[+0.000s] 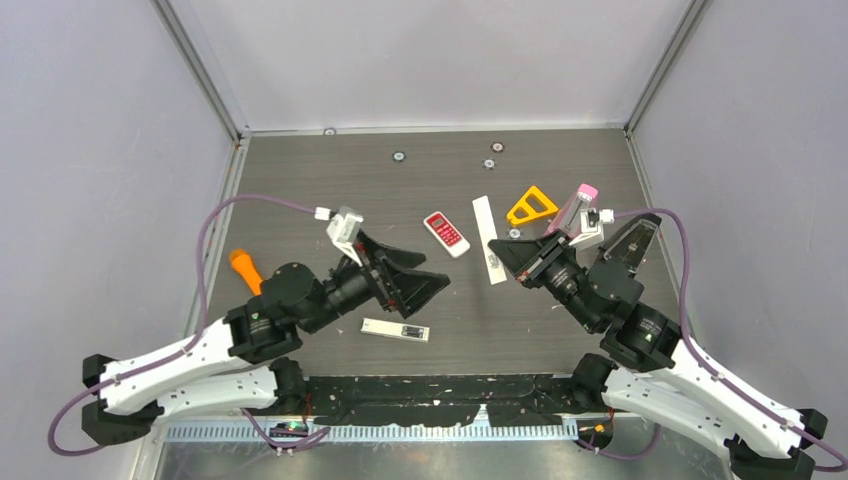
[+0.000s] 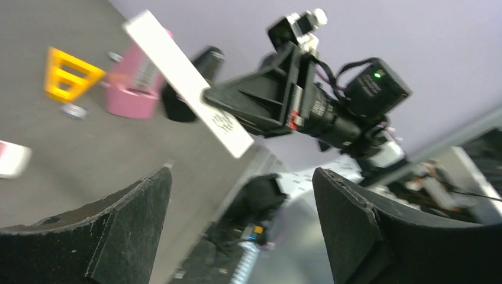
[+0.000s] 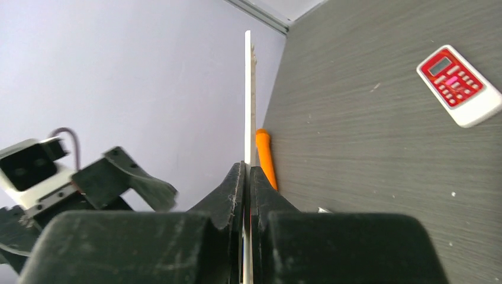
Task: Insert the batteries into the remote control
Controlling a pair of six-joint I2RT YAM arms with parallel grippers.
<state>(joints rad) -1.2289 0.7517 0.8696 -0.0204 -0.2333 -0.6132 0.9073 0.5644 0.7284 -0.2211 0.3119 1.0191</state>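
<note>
Note right claw (image 3: pixel 245 177) clamped on thin white plate (image 3: pixel 247 89), left claw (image 2: pixel 241 174) apart, empty. Expect plate pivoting from near-middle pinch if bumped.

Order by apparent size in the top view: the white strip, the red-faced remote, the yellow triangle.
1. white strip, though held up nearer the camera.
2. red-faced remote and yellow triangle: about alike.

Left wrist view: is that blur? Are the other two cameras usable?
Left wrist: yes, smeared; the yellow triangular plastic piece and pink block are soft-edged. Top external: sharp, even light, no glare. Right wrist: crisp on the red-and-white keypad device; the black right claw fills the foreground.
</note>
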